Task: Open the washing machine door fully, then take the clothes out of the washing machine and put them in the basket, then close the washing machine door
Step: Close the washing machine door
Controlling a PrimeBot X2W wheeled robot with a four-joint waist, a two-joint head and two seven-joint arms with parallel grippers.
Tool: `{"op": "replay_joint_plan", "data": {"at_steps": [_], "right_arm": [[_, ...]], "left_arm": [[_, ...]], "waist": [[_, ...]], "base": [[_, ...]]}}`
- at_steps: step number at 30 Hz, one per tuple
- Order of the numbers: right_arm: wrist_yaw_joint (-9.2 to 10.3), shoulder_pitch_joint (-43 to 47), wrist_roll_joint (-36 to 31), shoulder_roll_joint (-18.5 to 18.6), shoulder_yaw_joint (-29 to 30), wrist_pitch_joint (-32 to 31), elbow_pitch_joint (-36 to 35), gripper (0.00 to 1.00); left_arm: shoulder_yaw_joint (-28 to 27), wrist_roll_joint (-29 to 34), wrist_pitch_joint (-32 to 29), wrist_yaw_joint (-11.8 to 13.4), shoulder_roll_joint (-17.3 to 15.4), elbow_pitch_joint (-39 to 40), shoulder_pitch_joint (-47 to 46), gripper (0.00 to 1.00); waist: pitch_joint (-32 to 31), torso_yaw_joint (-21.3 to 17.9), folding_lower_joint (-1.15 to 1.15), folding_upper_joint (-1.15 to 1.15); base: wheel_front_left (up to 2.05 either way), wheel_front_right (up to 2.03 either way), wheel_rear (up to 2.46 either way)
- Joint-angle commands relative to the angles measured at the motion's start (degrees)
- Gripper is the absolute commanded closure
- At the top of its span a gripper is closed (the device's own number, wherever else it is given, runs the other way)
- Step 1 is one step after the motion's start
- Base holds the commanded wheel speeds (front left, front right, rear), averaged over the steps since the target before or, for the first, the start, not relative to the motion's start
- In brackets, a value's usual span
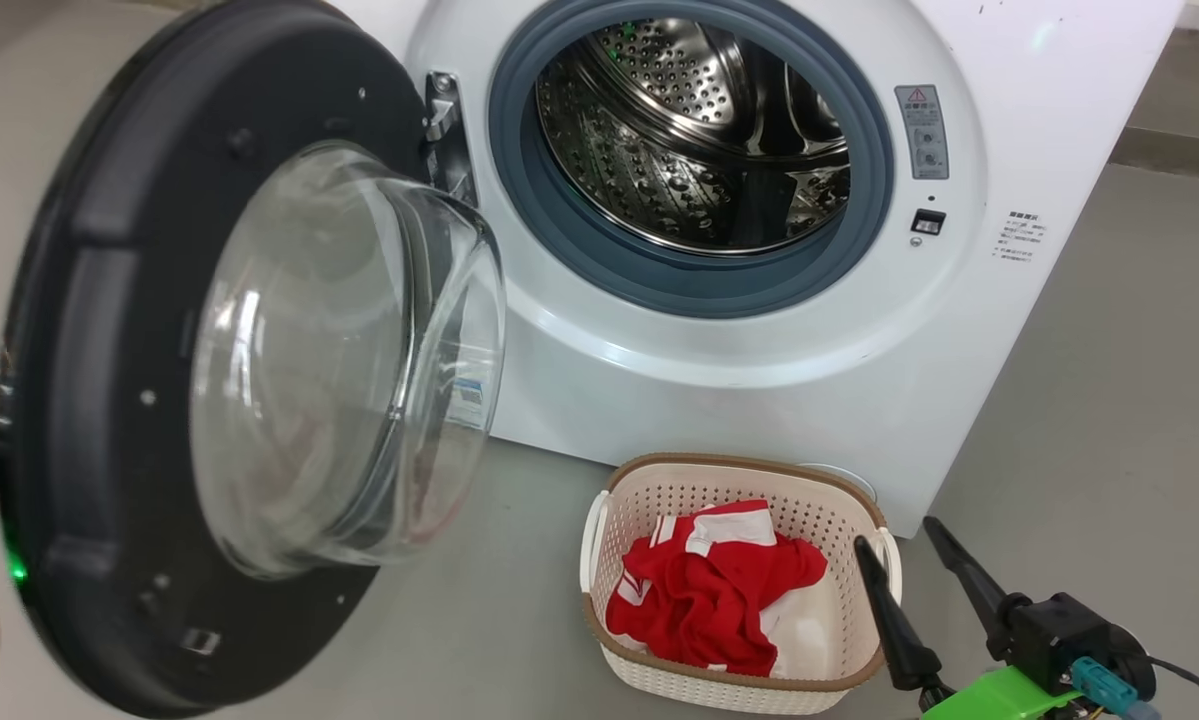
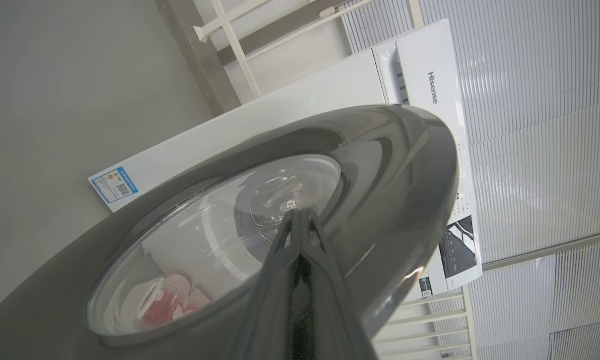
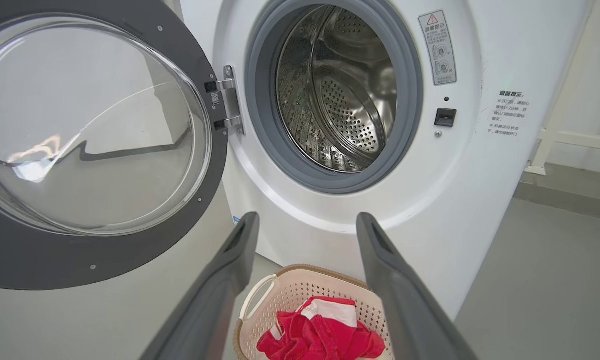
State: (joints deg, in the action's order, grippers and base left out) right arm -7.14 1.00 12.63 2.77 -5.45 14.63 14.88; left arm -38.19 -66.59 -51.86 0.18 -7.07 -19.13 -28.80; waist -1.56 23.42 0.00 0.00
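Biggest thing first: the washing machine (image 1: 759,400) sits on the grey floor (image 1: 1109,400), and its steel drum (image 1: 699,150) looks empty as far as I can see into it. The washing machine door (image 1: 79,300) is swung wide out on its hinge (image 1: 444,120), left of the opening, with the glass bowl (image 1: 339,350) bulging toward the head camera. Makes sense, since it has to be out of the way for unloading.

The basket (image 1: 659,495) is on the floor right at the foot of the machine, below the opening, so it's a short trip from drum to basket. The clothes (image 1: 709,600) are bunched inside it, red with white bits, nothing hanging over the rim.

My read is that unloading is done and only closing the door is left. The left gripper (image 2: 298,216) is on the door's outer side, fingers pressed together with nothing between them, tips lying over the glass bowl. It looks set to push, though I can't tell if it actually touches. The right gripper (image 1: 894,535) hangs just beside the basket's right handle, fingers spread wide, empty, touching nothing.
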Motion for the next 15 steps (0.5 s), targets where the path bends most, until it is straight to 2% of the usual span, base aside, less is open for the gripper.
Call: {"op": "replay_joint_plan", "data": {"at_steps": [1,7,15], "right_arm": [[-0.35,-1.42,0.7,0.19,-0.64,0.37,-1.14,0.0],[-0.35,-1.49,0.91,0.14,0.23,0.37,-0.91,0.0],[-0.35,-2.03,1.66,0.12,-0.18,0.37,-0.61,0.0]], "left_arm": [[0.37,-0.3,-1.45,0.55,-0.47,3.45,0.99,1.0],[1.87,-2.97,-4.13,4.5,3.12,14.15,5.39,1.0],[6.23,-7.12,-4.33,8.55,4.13,23.39,10.83,1.0]], "waist": [[0.06,-0.13,0.0,0.0],[0.24,-0.63,0.0,0.0],[0.15,-2.62,0.0,0.0]], "base": [[0.0,0.0,0.0],[0.0,0.0,0.0],[0.0,0.0,0.0]]}}
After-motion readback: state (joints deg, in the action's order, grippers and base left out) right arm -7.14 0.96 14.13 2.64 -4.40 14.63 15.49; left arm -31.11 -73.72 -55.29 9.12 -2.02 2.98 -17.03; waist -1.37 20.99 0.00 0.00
